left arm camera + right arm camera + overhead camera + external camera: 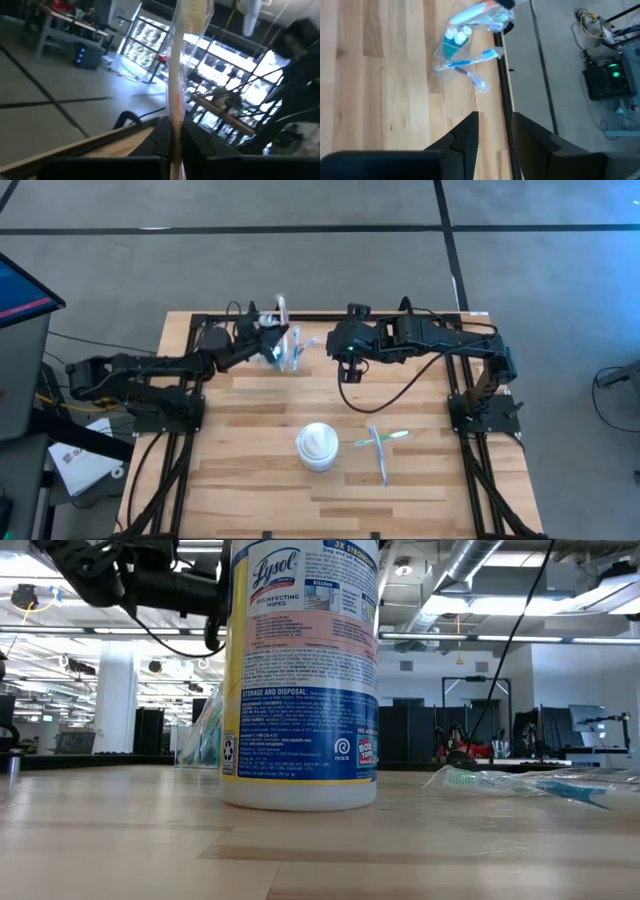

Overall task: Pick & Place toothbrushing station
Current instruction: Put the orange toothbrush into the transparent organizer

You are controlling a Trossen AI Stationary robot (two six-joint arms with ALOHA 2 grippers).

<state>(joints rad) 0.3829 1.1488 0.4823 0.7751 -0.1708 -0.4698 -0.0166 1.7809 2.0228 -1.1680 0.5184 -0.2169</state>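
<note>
My left hand [172, 145]: clenched on a wrapped pink toothbrush [182, 60], at 12 o'clock on the tabletop [250, 440].
My right hand [495, 130]: released, just beside the cups [292, 352].

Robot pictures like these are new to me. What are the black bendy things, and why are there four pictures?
The black things are two robot arms at a wooden table. One camera looks down from above, one sits at table height, and one rides on each wrist. The left tool pinches a wrapped pink toothbrush above a clear cup of brushes and tubes. The right tool hangs open and empty nearby. A Lysol wipes tub stands in the middle, with two wrapped toothbrushes lying beside it.
</note>
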